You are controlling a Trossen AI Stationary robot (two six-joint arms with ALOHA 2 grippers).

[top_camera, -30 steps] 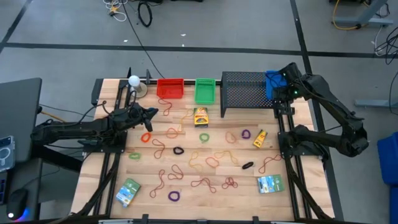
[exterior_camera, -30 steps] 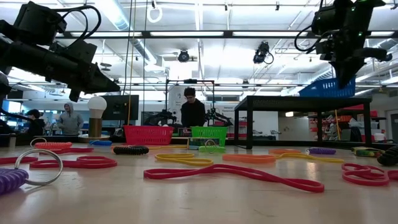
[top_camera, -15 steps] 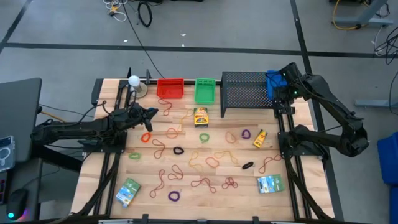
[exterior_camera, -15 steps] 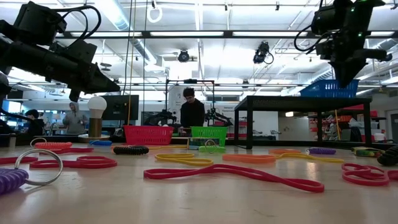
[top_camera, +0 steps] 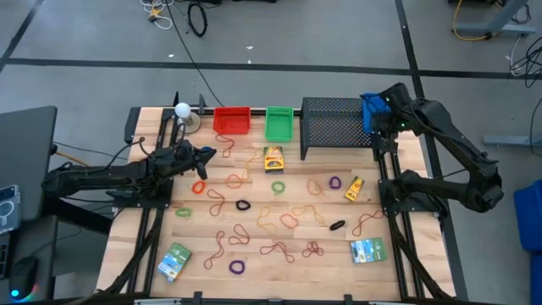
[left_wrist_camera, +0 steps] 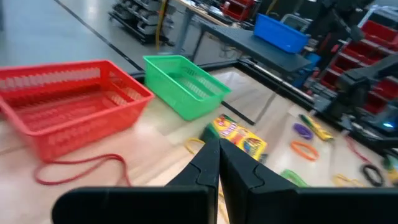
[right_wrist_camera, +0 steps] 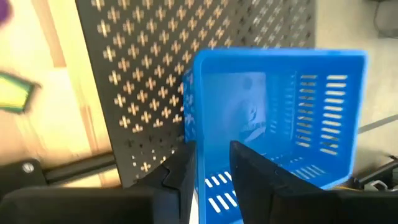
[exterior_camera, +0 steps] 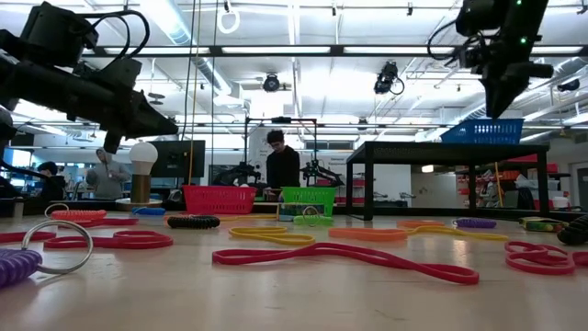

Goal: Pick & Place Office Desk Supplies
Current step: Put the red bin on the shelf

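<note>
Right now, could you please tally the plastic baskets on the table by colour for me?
red basket: 1
green basket: 1
blue basket: 1
Total: 3

Red basket (top_camera: 231,119), green basket (top_camera: 279,123), blue basket (top_camera: 370,112)

Bright, even overhead ceiling light with soft shadows; the low view's foreground and both wrist views look blurred.
</note>
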